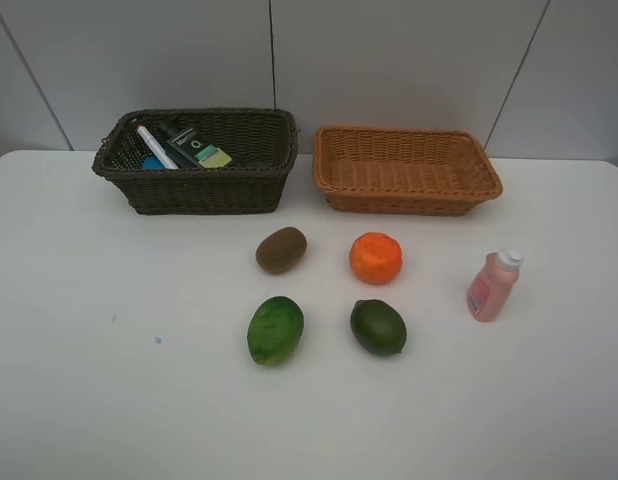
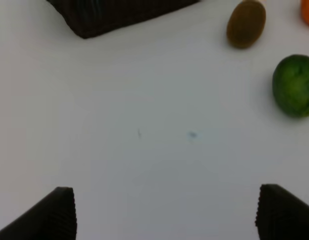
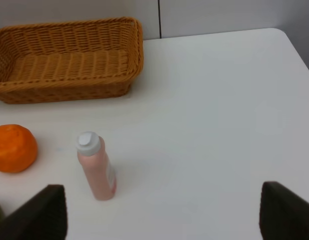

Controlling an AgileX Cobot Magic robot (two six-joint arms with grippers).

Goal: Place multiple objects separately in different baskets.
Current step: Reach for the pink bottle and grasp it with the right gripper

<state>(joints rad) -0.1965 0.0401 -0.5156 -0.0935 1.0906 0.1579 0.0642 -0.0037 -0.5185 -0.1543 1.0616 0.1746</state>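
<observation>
The dark brown basket (image 1: 204,190) at the back left holds a white marker with a red cap (image 1: 155,146) and a dark green bottle (image 1: 194,145). The light orange-tan basket (image 1: 407,196) stands to its right with nothing in it. On the table lie a brown kiwi (image 1: 281,249), an orange (image 1: 375,257), and two green oval fruits (image 1: 275,329) (image 1: 378,326). A small pink bottle (image 1: 492,285) stands upright at the right. No arm shows in the high view. My left gripper (image 2: 164,212) is open over bare table. My right gripper (image 3: 162,210) is open, well away from the pink bottle (image 3: 96,167).
The white table (image 1: 89,380) runs up to a pale panelled wall behind the baskets. A small blue speck (image 1: 157,340) marks the tabletop at the left. In the right wrist view the table's far corner (image 3: 282,35) is visible.
</observation>
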